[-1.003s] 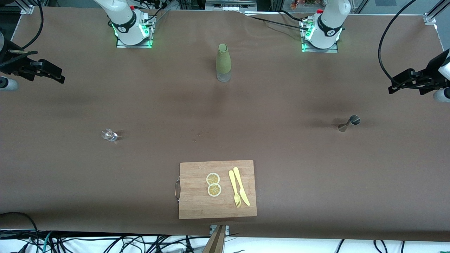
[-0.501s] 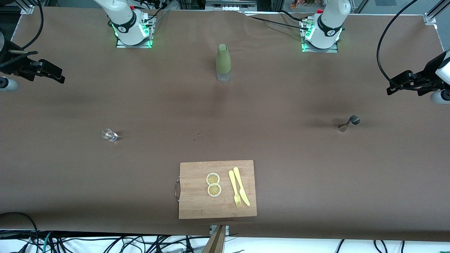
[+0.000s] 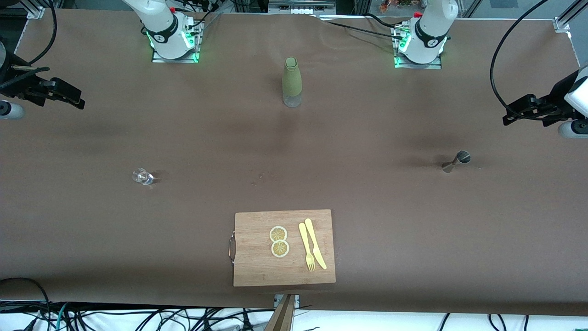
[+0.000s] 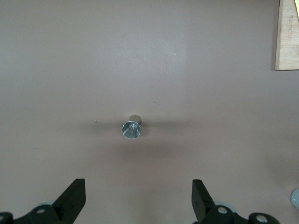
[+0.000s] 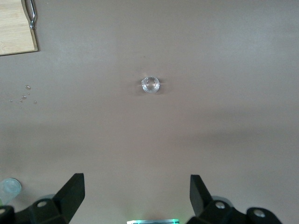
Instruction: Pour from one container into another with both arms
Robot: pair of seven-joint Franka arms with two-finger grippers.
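Note:
A small metal jigger (image 3: 456,161) (image 4: 131,128) stands on the brown table toward the left arm's end. My left gripper (image 3: 521,110) (image 4: 138,200) hangs high over that end, open and holding nothing. A small clear glass (image 3: 142,176) (image 5: 151,84) stands toward the right arm's end. High over that end my right gripper (image 3: 59,92) (image 5: 135,198) is open and holds nothing. A green-sleeved bottle (image 3: 291,82) stands upright between the two arm bases.
A wooden cutting board (image 3: 257,266) lies near the table's front edge, carrying two lemon slices (image 3: 279,241), a yellow fork (image 3: 307,246) and a yellow knife (image 3: 315,242). A few water droplets (image 5: 23,97) lie on the table. Cables hang at both ends.
The left gripper has drifted slightly lower in the front view. The right arm and all objects stay put.

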